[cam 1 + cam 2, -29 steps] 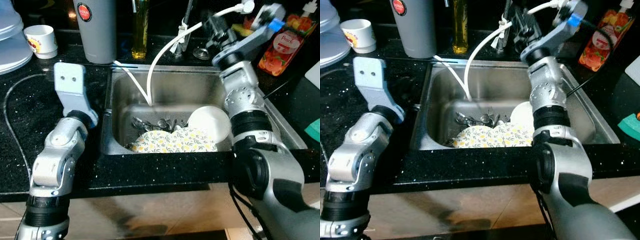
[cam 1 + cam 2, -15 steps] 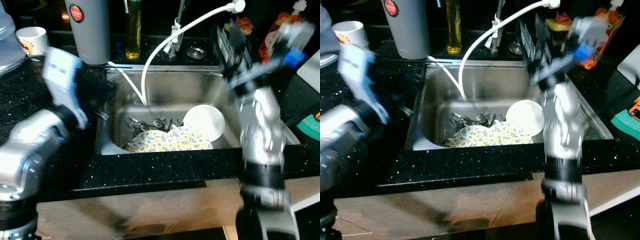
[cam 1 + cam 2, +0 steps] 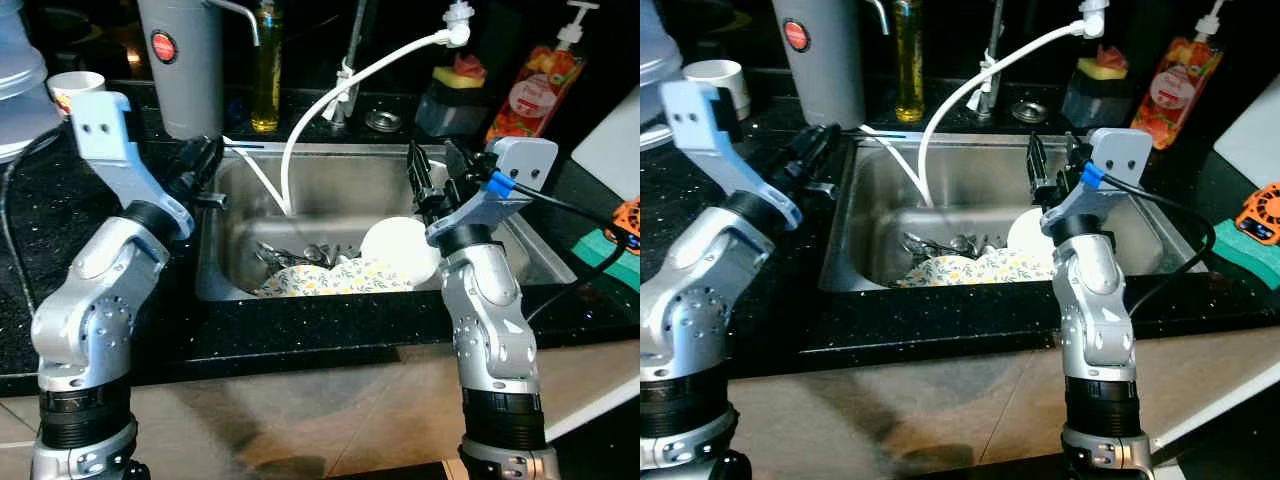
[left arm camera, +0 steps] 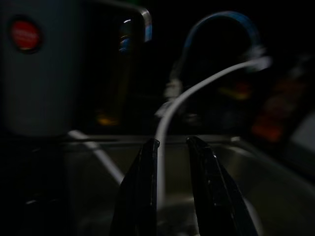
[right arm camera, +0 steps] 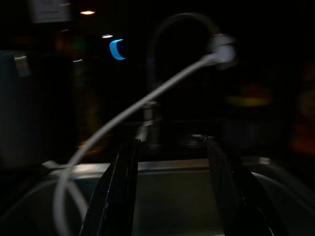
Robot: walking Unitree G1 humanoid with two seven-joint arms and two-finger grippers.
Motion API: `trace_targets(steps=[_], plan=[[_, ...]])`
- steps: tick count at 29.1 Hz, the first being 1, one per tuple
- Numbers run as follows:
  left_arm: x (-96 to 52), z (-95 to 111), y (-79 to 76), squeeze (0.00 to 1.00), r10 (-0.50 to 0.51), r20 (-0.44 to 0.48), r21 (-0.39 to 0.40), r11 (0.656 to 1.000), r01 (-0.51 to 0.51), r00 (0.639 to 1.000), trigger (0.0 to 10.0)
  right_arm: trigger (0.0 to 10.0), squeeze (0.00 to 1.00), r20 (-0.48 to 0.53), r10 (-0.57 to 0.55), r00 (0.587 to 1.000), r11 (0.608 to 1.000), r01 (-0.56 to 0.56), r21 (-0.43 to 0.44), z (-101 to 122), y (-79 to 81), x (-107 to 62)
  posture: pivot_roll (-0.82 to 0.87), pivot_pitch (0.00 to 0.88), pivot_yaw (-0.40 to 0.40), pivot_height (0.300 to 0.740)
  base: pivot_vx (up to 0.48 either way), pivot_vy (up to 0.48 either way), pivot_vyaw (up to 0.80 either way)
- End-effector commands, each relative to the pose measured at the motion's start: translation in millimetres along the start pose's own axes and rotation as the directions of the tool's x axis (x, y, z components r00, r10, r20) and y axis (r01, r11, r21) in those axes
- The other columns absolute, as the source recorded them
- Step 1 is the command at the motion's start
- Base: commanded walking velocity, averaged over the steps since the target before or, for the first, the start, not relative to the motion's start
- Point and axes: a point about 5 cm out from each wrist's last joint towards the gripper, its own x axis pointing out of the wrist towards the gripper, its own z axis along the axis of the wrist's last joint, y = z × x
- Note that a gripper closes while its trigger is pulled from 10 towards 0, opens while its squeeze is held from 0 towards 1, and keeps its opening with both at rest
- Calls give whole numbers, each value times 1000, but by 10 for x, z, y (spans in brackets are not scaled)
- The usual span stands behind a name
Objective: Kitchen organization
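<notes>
Black speckled surface (image 3: 300, 340) with a steel sink (image 3: 330, 180) set into it. Inside the sink: floral-patterned plate (image 3: 335, 280) at the front, white bowl (image 3: 398, 248) tilted on its right, loose cutlery (image 3: 300, 252) piled behind the plate. White hose (image 3: 330, 95) arcs from the tap area down into the basin. Behind the sink on the surface: grey canister with red badge (image 3: 183, 60), oil bottle (image 3: 265, 70), dark sponge holder (image 3: 450, 98), orange soap dispenser (image 3: 530, 88); white cup (image 3: 75, 88) far left. Left tool (image 3: 200, 165) hovers over the sink's left rim, fingers (image 4: 142, 196) a narrow gap apart, holding nothing. Right tool (image 3: 432, 178) sits above the sink's right side well clear of the bowl, fingers (image 5: 120, 196) spread wide, empty.
</notes>
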Motion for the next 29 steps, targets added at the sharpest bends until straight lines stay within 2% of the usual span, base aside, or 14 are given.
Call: trace_targets(steps=[1, 3, 9, 22, 29], plan=[[22, -77, 43, 0, 51, -21, 34, 998, -50, 998, 10000, 10000, 0, -10, -68, 998, 997, 67, -32, 8, -131, -21, 107, 0, -50, 740, 0, 0, 0], [59, -86, 91, 0, 107, -10, 75, 992, -106, 994, 10000, 10000, 0, 5, -114, 993, 991, 114, -70, 49, -205, -21, 97, 0, -46, 740, 0, 0, 0], [95, -96, 132, 0, 168, 17, 121, 978, -169, 986, 10000, 10000, 0, 36, -155, 987, 982, 158, -108, 94, -261, -7, 97, 0, -44, 740, 0, 0, 0], [110, -99, 138, 0, 199, 62, 186, 961, -207, 978, 10000, 10000, 0, 55, -163, 985, 979, 169, -111, 119, -265, 39, 106, 0, -48, 740, 0, 0, 0], [122, -95, 142, 0, 199, 69, 194, 959, -209, 978, 10000, 10000, 0, 53, -163, 985, 980, 168, -107, 105, -247, 43, 107, 0, -44, 740, 0, 0, 0]])
